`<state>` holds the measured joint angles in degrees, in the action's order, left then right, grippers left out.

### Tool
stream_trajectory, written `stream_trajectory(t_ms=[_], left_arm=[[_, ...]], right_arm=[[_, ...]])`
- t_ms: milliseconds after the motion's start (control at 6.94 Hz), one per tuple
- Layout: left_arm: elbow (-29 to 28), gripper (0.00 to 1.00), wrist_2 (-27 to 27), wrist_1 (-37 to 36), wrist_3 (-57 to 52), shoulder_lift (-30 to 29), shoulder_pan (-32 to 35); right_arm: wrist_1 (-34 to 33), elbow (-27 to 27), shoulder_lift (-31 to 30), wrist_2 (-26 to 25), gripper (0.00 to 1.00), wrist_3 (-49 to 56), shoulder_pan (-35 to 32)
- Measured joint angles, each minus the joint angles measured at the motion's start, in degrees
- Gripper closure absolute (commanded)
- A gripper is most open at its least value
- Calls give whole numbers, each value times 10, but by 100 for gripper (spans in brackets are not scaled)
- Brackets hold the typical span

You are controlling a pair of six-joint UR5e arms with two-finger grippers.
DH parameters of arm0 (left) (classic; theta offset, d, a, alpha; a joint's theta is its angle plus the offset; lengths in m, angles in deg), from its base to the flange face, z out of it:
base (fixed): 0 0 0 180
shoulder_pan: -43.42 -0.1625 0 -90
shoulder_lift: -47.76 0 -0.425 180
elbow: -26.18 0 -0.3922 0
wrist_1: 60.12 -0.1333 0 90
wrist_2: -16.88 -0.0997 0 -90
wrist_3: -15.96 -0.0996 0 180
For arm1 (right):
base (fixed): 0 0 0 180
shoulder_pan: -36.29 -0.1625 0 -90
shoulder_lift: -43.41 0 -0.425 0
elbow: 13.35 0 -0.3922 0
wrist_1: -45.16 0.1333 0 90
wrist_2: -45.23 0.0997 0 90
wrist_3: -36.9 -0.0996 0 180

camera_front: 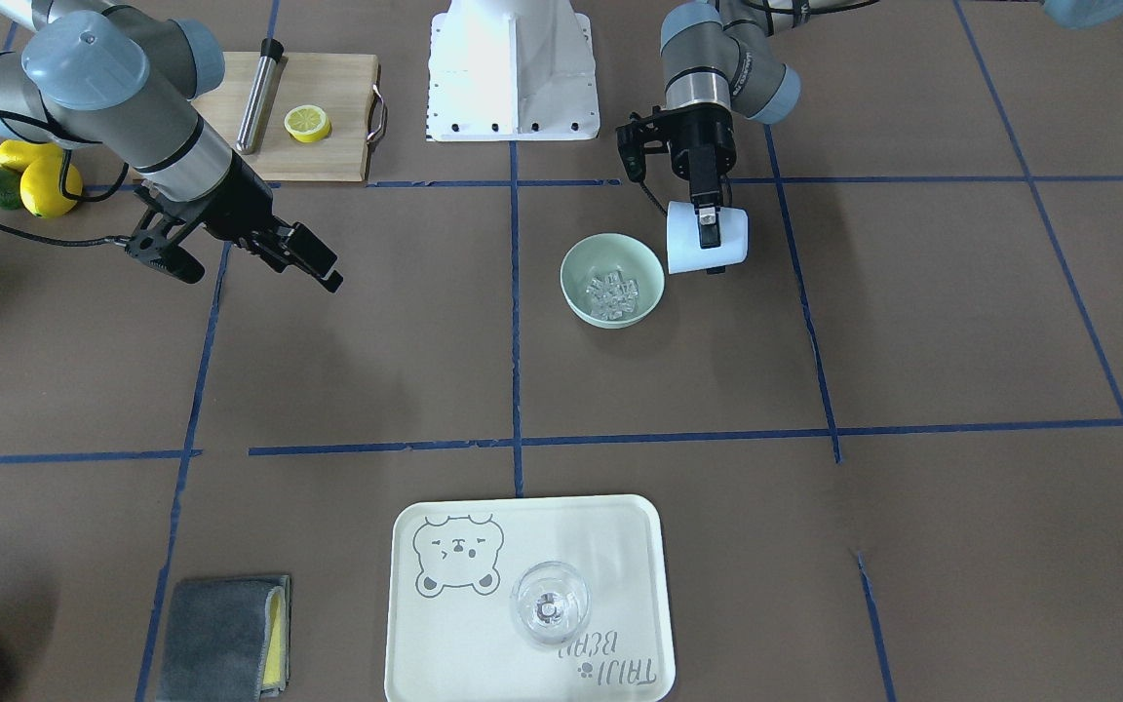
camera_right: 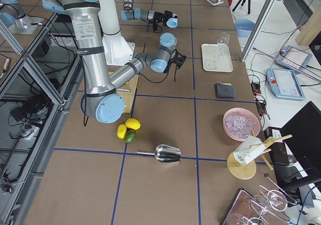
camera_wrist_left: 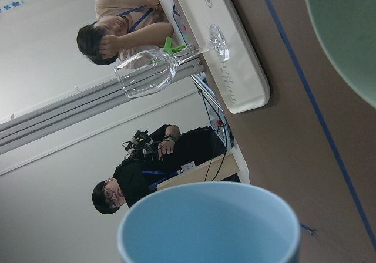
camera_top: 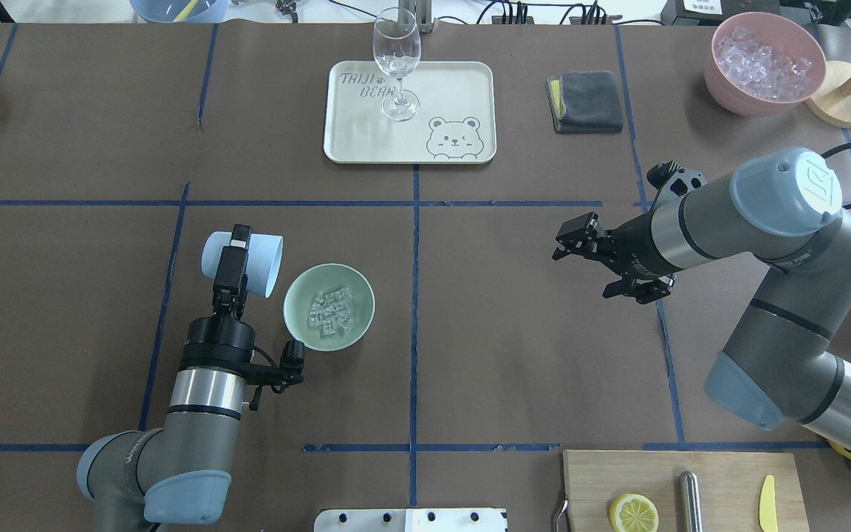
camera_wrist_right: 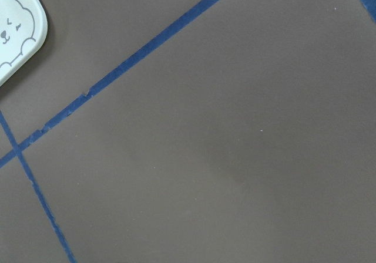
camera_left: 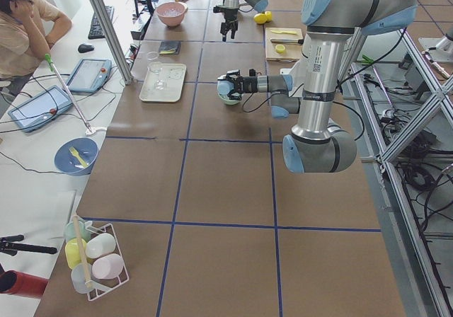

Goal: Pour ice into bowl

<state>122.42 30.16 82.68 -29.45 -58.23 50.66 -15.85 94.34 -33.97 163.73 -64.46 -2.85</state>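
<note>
Clamps a pale blue cup (camera_top: 264,263) on its side in the left gripper (camera_top: 238,253) just beside the round mint-green matte bowl (camera_top: 292,298) holding small clear ice cubes (camera_top: 331,310), right gripper (camera_top: 564,242) spread and empty.

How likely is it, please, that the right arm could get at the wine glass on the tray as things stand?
Probably yes. The right tool hangs empty over bare table, and nothing stands between it and the wine glass, upright on the tray. Actual reach is a guess.
</note>
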Motion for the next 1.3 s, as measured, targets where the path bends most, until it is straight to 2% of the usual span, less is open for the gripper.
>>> stream_trajectory(t_ms=[576,1008,1296], left_arm=[[0,100,49,8,59,41,8],[3,100,120,8,261,94,28],[22,100,158,10,487,155,47]], right_arm=[[0,11,4,-8,0,2,0],[0,25,6,-9,0,1,0],[0,34,7,-11,0,1,1]])
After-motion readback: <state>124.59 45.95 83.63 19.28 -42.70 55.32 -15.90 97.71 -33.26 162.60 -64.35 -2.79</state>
